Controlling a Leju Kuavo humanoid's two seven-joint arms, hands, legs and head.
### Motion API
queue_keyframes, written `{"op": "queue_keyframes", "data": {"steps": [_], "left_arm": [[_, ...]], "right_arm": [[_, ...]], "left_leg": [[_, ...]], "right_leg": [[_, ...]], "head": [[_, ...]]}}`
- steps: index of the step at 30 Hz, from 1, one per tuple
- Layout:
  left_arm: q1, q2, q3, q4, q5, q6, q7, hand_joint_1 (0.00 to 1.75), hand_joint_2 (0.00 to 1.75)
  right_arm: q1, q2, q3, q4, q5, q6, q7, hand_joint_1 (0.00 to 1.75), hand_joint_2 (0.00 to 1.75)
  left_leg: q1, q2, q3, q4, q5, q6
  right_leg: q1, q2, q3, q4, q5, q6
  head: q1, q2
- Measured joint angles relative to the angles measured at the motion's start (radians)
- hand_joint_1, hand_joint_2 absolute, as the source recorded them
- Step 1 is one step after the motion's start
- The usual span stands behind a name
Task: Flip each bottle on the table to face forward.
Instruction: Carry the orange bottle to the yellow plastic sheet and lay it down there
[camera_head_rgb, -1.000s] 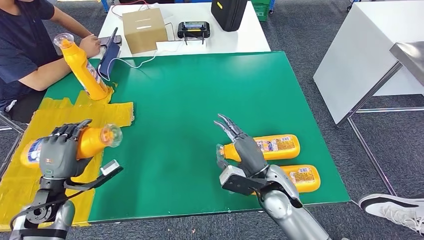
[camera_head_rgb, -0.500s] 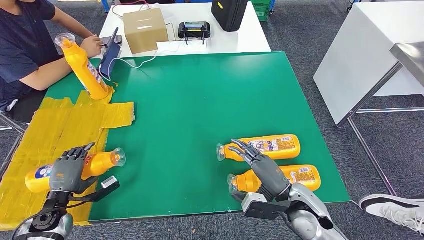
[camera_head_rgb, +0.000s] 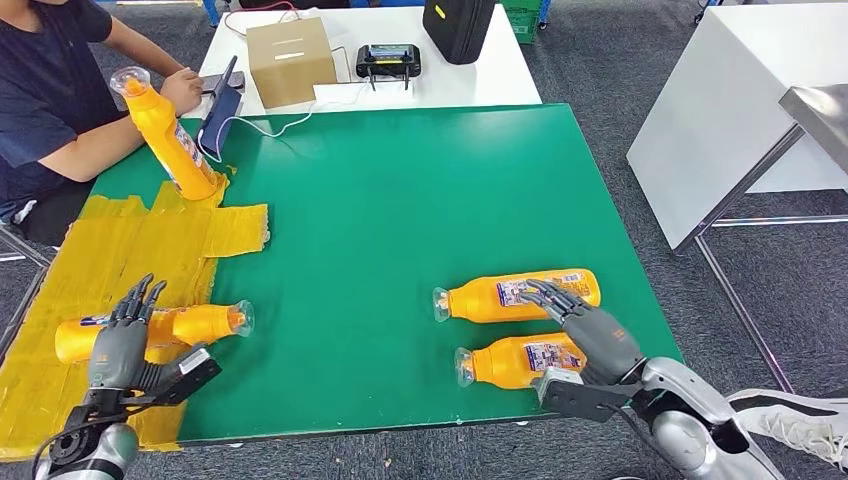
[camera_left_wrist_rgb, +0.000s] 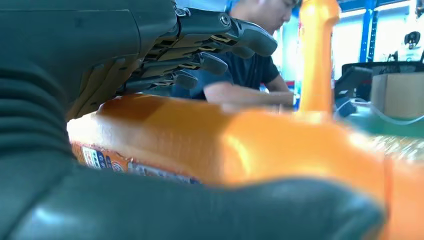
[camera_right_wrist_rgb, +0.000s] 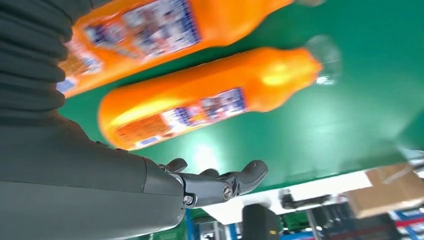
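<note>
One orange bottle (camera_head_rgb: 185, 326) lies on its side on the yellow tape at the near left, cap to the right. My left hand (camera_head_rgb: 120, 340) is over its body with the fingers straightened; in the left wrist view the bottle (camera_left_wrist_rgb: 200, 145) sits between thumb and raised fingers (camera_left_wrist_rgb: 215, 35). Two more orange bottles lie side by side at the near right, the farther one (camera_head_rgb: 500, 298) and the nearer one (camera_head_rgb: 510, 361), labels up, caps to the left. My right hand (camera_head_rgb: 592, 330) hovers over their bases, fingers apart and holding nothing. A further bottle (camera_head_rgb: 165, 130) stands upright at the far left.
A person (camera_head_rgb: 50, 90) sits at the far left corner beside the standing bottle. A cardboard box (camera_head_rgb: 288, 58), a black controller (camera_head_rgb: 387, 58) and a black case (camera_head_rgb: 457, 25) stand on the white table behind. The green mat (camera_head_rgb: 400, 200) has a yellow taped patch (camera_head_rgb: 120, 250) on its left.
My left hand lowered its bottle onto the yellow tape and straightened its fingers off it. My right hand drew back and rightward from the bottle necks to their bases.
</note>
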Motion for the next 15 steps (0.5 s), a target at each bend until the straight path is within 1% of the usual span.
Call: {"op": "queue_keyframes", "data": {"steps": [3, 8, 10, 13, 15], "left_arm": [[0.000, -0.010, 0.011, -0.021, 0.118, -0.057, -0.067, 0.00, 0.00], [0.001, -0.021, 0.019, -0.041, 0.148, -0.078, -0.085, 0.00, 0.00], [0.002, -0.026, 0.021, -0.050, 0.193, -0.105, -0.105, 0.00, 0.00], [0.007, -0.038, 0.026, -0.092, 0.354, -0.216, -0.171, 0.00, 0.00], [0.014, -0.052, 0.027, -0.137, 0.450, -0.294, -0.195, 0.00, 0.00]], "right_arm": [[-0.011, -0.022, -0.003, 0.012, 0.010, 0.012, 0.012, 0.00, 1.75], [-0.022, -0.040, -0.005, 0.033, 0.012, 0.013, 0.015, 0.00, 1.75], [-0.023, -0.044, -0.005, 0.038, 0.012, 0.021, 0.022, 0.00, 1.75], [-0.026, -0.052, -0.004, 0.052, 0.011, 0.038, 0.036, 0.00, 1.75], [-0.024, -0.060, -0.004, 0.065, 0.012, 0.043, 0.040, 0.00, 1.75]], "left_leg": [[0.000, 0.000, 0.000, 0.000, 0.000, 0.000], [0.000, 0.000, 0.000, 0.000, 0.000, 0.000], [0.000, 0.000, 0.000, 0.000, 0.000, 0.000], [0.000, 0.000, 0.000, 0.000, 0.000, 0.000], [0.000, 0.000, 0.000, 0.000, 0.000, 0.000]], "right_leg": [[0.000, 0.000, 0.001, 0.000, 0.000, 0.000], [0.000, 0.000, 0.000, 0.000, 0.000, 0.000], [0.000, 0.000, 0.000, 0.000, 0.000, 0.000], [0.000, 0.000, 0.000, 0.000, 0.000, 0.000], [0.000, 0.000, 0.000, 0.000, 0.000, 0.000]], "head": [[0.000, 0.000], [0.000, 0.000], [0.000, 0.000], [0.000, 0.000], [0.000, 0.000]]}}
